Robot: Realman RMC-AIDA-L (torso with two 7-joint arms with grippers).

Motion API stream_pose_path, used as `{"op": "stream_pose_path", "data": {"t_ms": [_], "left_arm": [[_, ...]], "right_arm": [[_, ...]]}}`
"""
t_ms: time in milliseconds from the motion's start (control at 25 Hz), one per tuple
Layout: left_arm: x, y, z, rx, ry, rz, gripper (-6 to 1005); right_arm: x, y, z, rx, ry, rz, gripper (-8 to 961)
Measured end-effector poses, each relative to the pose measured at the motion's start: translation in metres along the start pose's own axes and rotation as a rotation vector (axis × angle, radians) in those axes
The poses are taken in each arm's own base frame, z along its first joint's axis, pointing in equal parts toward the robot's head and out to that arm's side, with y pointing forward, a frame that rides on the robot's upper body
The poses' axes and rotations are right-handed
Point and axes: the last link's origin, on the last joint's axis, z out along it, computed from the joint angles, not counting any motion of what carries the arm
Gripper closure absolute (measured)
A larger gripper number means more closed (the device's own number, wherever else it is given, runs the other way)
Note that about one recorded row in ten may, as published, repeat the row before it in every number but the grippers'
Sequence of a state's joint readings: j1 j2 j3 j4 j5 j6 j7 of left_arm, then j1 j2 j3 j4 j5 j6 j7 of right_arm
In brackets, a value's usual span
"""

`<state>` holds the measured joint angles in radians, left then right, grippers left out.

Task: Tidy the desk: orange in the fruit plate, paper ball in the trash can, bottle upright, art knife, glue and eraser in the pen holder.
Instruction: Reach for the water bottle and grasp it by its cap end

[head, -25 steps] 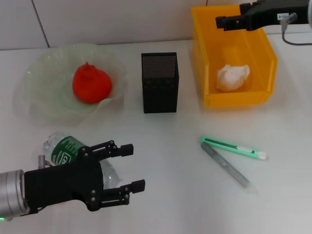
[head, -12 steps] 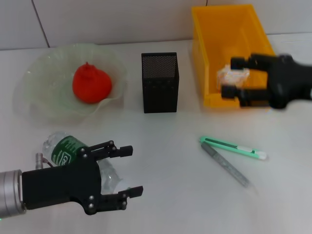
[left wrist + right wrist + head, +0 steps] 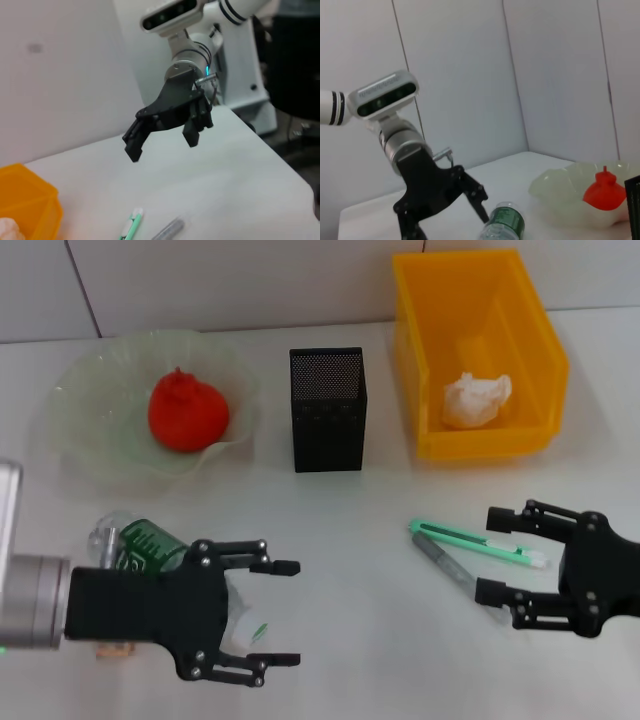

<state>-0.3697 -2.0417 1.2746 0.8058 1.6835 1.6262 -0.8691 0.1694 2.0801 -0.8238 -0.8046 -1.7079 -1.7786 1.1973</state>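
Bottle (image 3: 150,552) lay on its side on the counter (image 3: 350,540), left end effector (image 3: 268,615) spread open over its cap end, right end effector (image 3: 505,554) open by the pens; risk: round bottle rolling away from an off-centre squeeze.

1. The bottle (image 3: 150,550), lying near the left of the desk, has a green label with white print; the print is too small to read
2. No other text, brand, number or sign can be read anywhere
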Motion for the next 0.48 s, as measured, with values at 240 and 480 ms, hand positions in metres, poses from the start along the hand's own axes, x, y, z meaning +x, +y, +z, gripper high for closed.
{"op": "stream_pose_path", "data": {"t_ms": [240, 480], "left_arm": [[0.041, -0.036, 0.007, -0.08, -0.135, 0.139, 291], [0.058, -0.05, 0.011, -0.116, -0.188, 0.173, 293]], "right_arm": [[0.009, 0.008, -0.01, 0.005, -0.013, 0.027, 119], [0.014, 0.018, -0.023, -0.001, -0.023, 0.035, 120]]}}
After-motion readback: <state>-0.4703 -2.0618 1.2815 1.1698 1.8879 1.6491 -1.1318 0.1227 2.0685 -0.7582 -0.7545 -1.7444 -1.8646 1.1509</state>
